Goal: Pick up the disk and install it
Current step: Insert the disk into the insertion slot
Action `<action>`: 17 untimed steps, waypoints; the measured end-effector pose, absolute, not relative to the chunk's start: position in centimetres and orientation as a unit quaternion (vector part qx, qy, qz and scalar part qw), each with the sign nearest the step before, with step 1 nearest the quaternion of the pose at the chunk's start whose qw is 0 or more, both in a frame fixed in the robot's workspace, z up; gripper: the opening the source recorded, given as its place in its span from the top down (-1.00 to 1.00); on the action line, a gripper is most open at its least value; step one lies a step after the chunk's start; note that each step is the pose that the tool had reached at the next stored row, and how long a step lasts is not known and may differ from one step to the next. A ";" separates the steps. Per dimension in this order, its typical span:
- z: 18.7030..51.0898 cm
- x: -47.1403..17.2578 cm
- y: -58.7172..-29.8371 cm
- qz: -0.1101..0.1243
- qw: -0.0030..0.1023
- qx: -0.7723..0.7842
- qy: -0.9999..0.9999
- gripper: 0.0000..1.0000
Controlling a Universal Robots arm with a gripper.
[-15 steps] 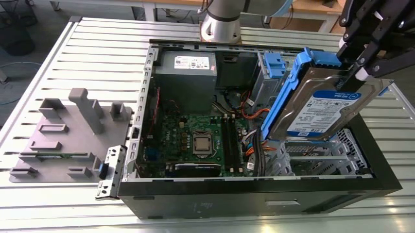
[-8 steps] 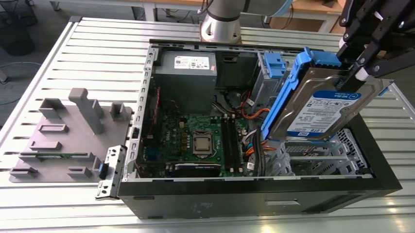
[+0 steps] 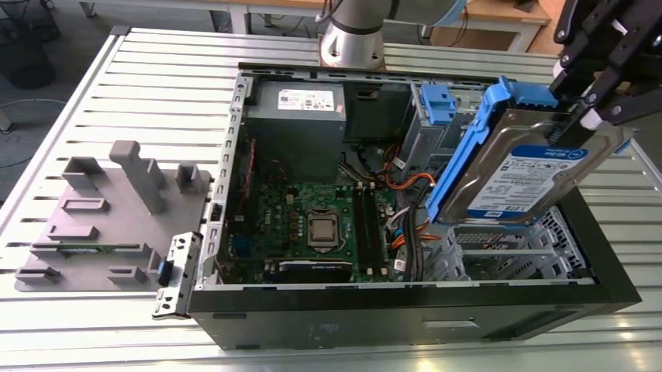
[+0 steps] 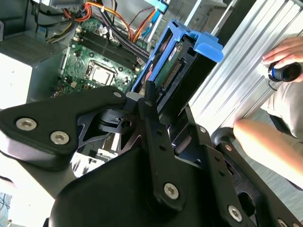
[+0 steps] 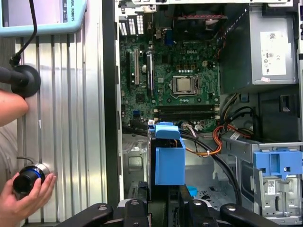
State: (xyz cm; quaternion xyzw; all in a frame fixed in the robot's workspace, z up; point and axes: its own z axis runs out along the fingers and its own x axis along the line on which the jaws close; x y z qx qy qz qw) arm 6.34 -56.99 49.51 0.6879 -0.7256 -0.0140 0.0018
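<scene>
The big silver metal table with long slats (image 3: 155, 70) holds an open black computer box (image 3: 414, 310) lying on its side. Inside the box, at the back, sits a grey metal power box with a white sticker (image 3: 294, 116), and in the middle lies a flat green board full of tiny parts (image 3: 310, 217). On the exterior view's right, inside the box, is a silver metal cage with holes (image 3: 497, 248). The flat silver-grey disk with a white-and-blue label and blue plastic side rails (image 3: 528, 182) hangs tilted in the air just above that cage, not yet inside it. The black gripper (image 3: 587, 116) squeezes the disk at its top end, with its fingers pressed tight on the two sides. In the second wrist view the disk (image 4: 173, 71) points down toward the box. A bunch of orange and black wires (image 3: 404, 182) lies just beside the cage. I think the tilted disk might bump the cage's edge and get stuck, because it is not lined up straight. It might also catch the wires, since they are so close. A person's hand (image 5: 23, 198) holds a small round black thing on the table beside the box, and the arm could bump it if it swings that way.
</scene>
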 end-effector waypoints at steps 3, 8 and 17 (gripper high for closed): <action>49.5 7.0 -57.0 -0.014 0.002 0.688 -0.726 0.30; 49.5 7.8 -57.0 -0.014 0.002 0.688 -0.726 0.30; 49.2 7.8 -57.0 -0.010 -0.003 0.688 -0.726 0.30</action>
